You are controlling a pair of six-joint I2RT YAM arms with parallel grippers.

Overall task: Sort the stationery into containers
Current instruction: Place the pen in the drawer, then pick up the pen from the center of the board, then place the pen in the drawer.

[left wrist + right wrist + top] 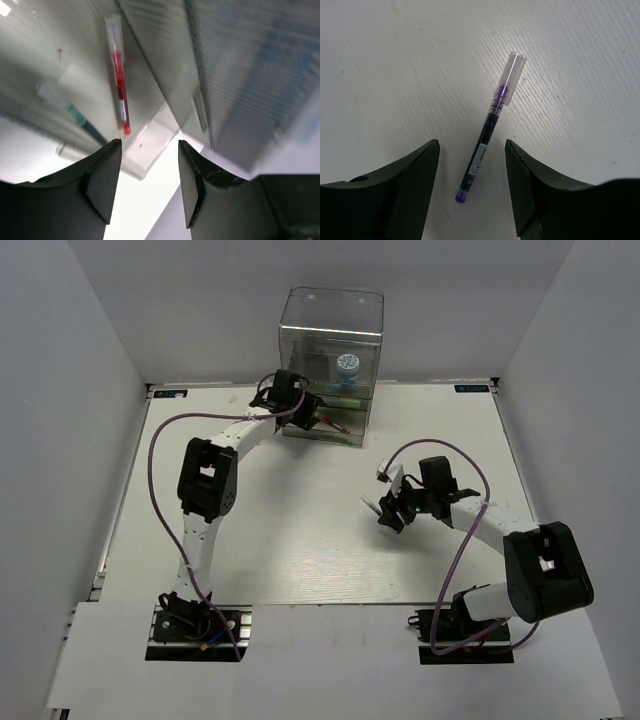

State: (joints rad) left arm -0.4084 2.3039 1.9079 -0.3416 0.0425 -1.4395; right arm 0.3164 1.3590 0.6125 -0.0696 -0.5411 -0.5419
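Note:
The tall clear box (330, 335) stands at the back centre with the blue-and-white jar (347, 367) inside its upper part. My left gripper (316, 410) is open and empty at the box's lower drawer. In the left wrist view the gripper (147, 185) faces the drawer (150, 145), where the red pen (120, 85) and a green marker (80, 117) lie. The red pen also shows from above (335, 423). My right gripper (386, 516) is open low over the table. In the right wrist view the gripper (472, 192) straddles a dark purple pen (487, 140) without touching it.
The white table (300, 530) is walled on the left, right and back. Purple cables loop over both arms. The other dark pen and the light-blue and orange-tipped markers are not in view.

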